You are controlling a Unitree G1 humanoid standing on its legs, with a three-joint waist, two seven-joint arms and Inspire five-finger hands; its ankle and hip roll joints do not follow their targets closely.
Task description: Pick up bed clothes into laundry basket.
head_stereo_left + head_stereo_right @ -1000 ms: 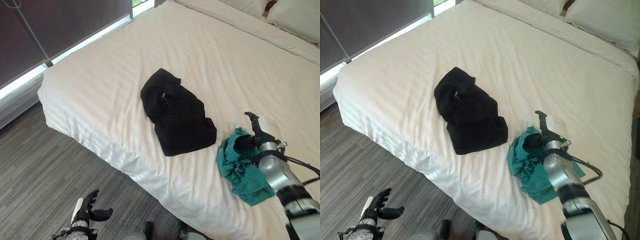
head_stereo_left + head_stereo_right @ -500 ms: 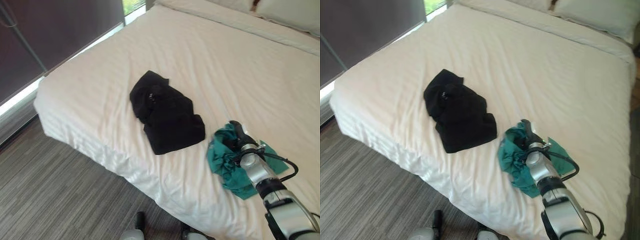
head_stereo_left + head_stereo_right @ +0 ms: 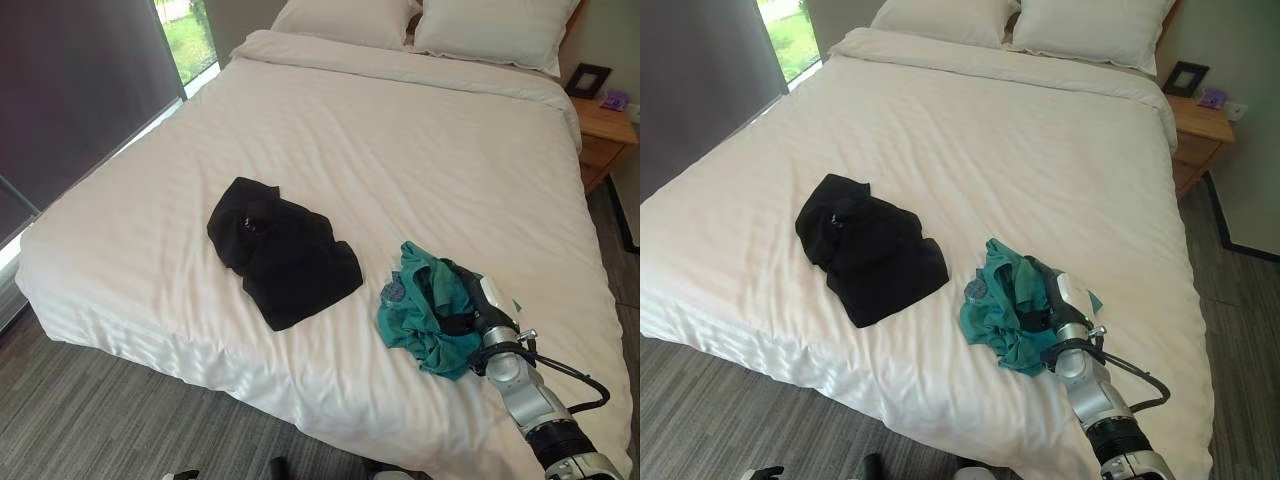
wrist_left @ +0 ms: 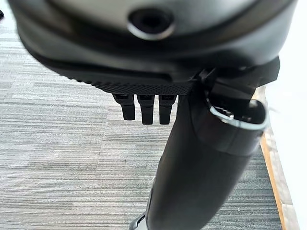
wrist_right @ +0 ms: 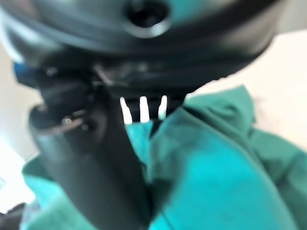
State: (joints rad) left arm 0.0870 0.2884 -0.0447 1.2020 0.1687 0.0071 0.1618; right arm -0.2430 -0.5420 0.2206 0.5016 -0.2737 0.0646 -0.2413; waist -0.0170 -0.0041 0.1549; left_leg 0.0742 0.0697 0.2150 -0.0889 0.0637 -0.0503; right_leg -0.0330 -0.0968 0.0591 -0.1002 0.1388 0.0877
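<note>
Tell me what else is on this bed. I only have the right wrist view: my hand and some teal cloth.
Observer: A black garment lies crumpled on the bed, to the robot's left of the teal garment and apart from it.
Operator: Say where the teal piece sits.
Observer: Near the bed's foot edge, with the right hand on its right side.
Operator: Report the left hand.
Observer: The left hand hangs over the grey carpet floor, off the bed.
</note>
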